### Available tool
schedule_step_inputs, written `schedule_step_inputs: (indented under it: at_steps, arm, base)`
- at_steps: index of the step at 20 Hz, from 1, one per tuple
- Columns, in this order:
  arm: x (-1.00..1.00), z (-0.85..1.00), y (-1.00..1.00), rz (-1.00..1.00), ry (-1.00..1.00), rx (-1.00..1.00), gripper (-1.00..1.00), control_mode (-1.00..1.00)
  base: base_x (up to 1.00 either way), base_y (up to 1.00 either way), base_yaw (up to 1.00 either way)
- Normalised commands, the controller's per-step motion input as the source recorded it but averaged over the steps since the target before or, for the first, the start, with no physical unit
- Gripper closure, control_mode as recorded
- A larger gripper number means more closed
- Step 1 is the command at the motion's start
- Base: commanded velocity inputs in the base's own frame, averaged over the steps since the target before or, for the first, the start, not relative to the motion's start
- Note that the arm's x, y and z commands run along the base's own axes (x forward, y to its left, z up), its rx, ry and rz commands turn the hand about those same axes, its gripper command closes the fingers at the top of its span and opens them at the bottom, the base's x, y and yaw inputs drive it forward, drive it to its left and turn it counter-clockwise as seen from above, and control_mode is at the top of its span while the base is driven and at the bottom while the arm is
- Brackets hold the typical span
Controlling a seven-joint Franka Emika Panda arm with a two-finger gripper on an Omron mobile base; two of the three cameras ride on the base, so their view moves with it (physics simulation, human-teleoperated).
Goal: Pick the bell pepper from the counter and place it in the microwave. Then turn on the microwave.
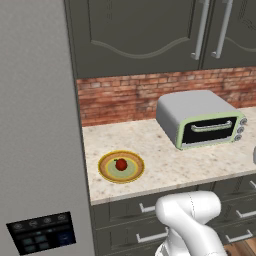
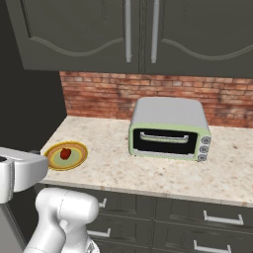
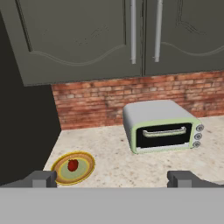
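The bell pepper (image 1: 120, 164) (image 2: 65, 153) (image 3: 72, 165) is small, red and glossy. It rests in the middle of a round yellow-green plate (image 1: 106, 173) (image 2: 79, 159) (image 3: 86, 169) near the left end of the beige speckled counter (image 1: 165, 160) (image 2: 148, 170) (image 3: 118, 164). My gripper (image 3: 112, 179) hangs well back from the counter, higher than it and facing the wall. It is open, its two dark fingertips (image 3: 43, 178) set wide apart with nothing between them. The pepper lies ahead and toward the left fingertip. The microwave is out of view.
A small silver appliance with pale-green trim (image 1: 200, 120) (image 2: 168, 128) (image 3: 162, 127) stands on the counter right of the plate. A tall grey panel with a dark keypad (image 1: 40, 232) walls off the left side. Dark cabinets hang above, and drawers (image 2: 217, 217) sit below.
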Motion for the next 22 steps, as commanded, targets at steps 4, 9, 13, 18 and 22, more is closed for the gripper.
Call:
schedule_step_inputs:
  at_steps: [4, 9, 13, 18, 22]
  arm:
    - [0.0, 0.0, 0.0, 0.0, 0.0, 0.0, -1.0, 1.0]
    - [0.0, 0.0, 0.0, 0.0, 0.0, 0.0, -1.0, 1.0]
    - [0.0, 0.0, 0.15, 0.0, 0.28, 0.0, -1.0, -1.0]
    - [0.02, 0.0, 0.41, 0.0, 0.41, 0.0, -1.0, -1.0]
    - [0.03, 0.0, 0.47, 0.0, 0.45, -0.03, -1.0, -1.0]
  base:
    - [0.0, 0.0, 0.0]
    - [0.0, 0.0, 0.0]
    - [0.0, 0.0, 0.0]
    - [0.0, 0.0, 0.0]
    - [0.0, 0.0, 0.0]
